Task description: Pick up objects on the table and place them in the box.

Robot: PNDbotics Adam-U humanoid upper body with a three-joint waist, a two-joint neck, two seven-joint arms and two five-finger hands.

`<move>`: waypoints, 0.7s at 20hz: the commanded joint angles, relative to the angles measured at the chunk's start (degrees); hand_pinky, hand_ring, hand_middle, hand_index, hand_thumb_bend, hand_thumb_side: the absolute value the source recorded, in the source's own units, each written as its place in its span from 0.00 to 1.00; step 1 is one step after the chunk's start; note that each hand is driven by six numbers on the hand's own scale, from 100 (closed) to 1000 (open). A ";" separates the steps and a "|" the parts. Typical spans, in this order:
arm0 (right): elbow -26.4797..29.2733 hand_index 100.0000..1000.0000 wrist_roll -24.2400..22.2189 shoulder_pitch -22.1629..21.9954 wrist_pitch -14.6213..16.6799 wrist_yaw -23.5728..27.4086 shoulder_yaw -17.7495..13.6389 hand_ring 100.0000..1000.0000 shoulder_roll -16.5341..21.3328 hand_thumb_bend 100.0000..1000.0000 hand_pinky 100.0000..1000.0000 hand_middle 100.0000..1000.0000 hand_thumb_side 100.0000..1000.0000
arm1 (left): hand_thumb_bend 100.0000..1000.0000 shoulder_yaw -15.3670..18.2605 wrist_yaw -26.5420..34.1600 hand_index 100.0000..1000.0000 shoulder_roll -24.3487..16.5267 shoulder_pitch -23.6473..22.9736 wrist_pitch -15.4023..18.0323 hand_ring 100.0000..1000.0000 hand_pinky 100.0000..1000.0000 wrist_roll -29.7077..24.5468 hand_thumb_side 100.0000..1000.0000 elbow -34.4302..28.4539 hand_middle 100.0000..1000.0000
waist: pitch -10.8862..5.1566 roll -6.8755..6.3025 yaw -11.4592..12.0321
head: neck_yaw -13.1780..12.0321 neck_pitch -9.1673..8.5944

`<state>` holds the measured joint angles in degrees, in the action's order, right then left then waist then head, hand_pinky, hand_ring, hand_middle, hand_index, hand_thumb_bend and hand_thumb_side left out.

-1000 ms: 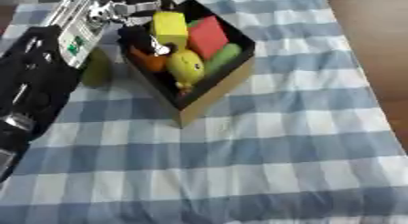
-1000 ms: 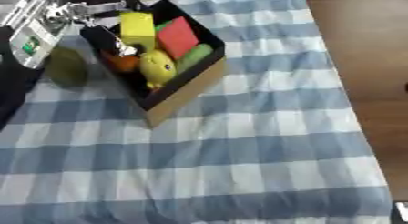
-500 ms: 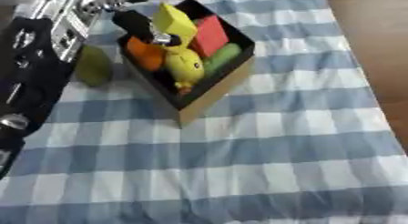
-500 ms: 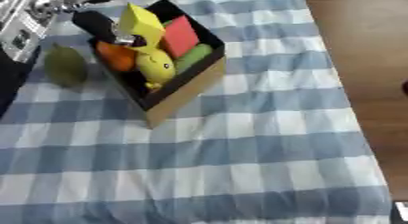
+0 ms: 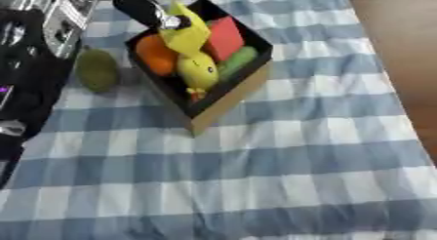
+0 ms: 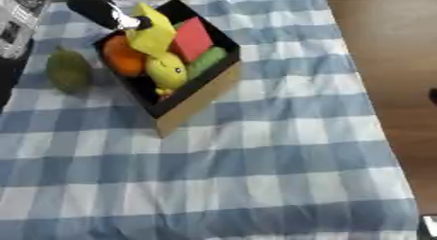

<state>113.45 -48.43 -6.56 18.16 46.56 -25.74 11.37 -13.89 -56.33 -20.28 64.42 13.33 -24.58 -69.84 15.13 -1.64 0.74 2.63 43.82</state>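
The box (image 5: 224,100), black inside with tan cardboard walls, sits on the blue-and-white checked tablecloth (image 5: 282,156) just below and to the right of the left hand (image 5: 141,9), and holds an orange ball (image 5: 155,54), a yellow duck-like toy (image 5: 198,70), a red block (image 5: 225,37), a green piece (image 5: 238,62) and a yellow block (image 5: 189,33). The left hand reaches in from the upper left with a dark finger above that yellow block at the box's far corner, not touching it. A green fruit (image 5: 97,70) lies on the cloth below the hand, just left of the box and apart from it.
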 commanded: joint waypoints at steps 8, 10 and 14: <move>1.14 0.99 -3.54 -0.32 4.54 0.96 -1.05 1.00 1.19 0.00 1.00 0.22 0.42 | 0.47 1.67 4.30 0.92 -12.56 -3.89 -2.20 0.97 0.94 -3.68 0.22 -3.14 0.83 | -1.57 0.46 0.75 | 0.89 0.30; 1.14 0.99 -3.54 -0.45 4.89 1.13 -1.05 1.00 1.11 0.00 1.00 0.22 0.42 | 0.48 1.73 5.07 0.92 -13.92 -4.74 -1.87 0.97 0.94 -4.53 0.20 -3.52 0.83 | -1.54 0.70 0.85 | 0.93 0.30; 1.14 0.99 -3.54 -0.73 5.58 1.48 -1.08 1.00 0.89 0.00 1.00 0.22 0.42 | 0.51 2.02 5.75 0.91 -16.05 -6.10 -1.24 0.97 0.94 -5.99 0.16 -4.13 0.83 | -1.53 1.16 1.02 | 0.93 0.30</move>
<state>113.45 -47.59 -7.13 18.99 47.46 -26.43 11.36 -12.76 -51.11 -33.81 57.52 11.93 -30.04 -72.88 15.13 -1.30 1.73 3.49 43.82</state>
